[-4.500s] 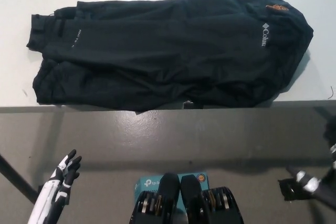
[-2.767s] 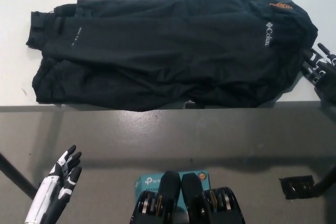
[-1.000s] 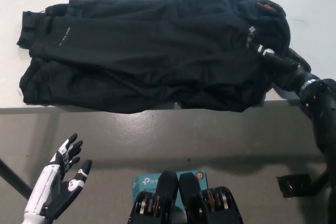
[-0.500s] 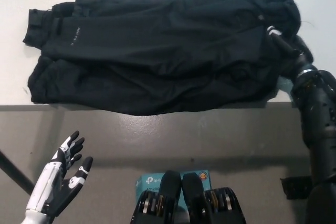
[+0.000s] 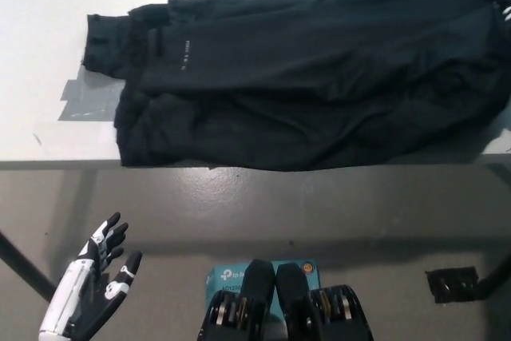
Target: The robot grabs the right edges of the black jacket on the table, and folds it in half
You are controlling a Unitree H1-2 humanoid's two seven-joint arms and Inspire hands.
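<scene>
Since half a second ago the jacket has shifted rightward, and the camera has not moved; the other change is that the black right arm, which was reaching in at the jacket's right end, no longer appears in frame, apart from a small white fleck at the picture's right border that I cannot identify. I therefore cannot tell whether the right hand is open, closed or gripping cloth.

The black jacket (image 5: 319,69) lies flat on the white counter (image 5: 48,5), its long axis running left to right along the counter's near edge. Its near hem sits at that edge and slightly overhangs it. The jacket's right end runs out of the picture, so the edge to be grasped is not visible.

The white left hand (image 5: 100,273) rests below the counter's near edge, well apart from the jacket and off its left end, open with fingers spread and holding nothing.

My judgement: the right edge lies on the right arm's side, so that arm is the nearer one, and the fold would carry the edge leftward along the long axis. Bare counter lies beyond the jacket's left end and behind its far side; a grey patch (image 5: 92,101) marks the counter just beside the left cuff. The near overhang risks the cloth sliding off.
</scene>
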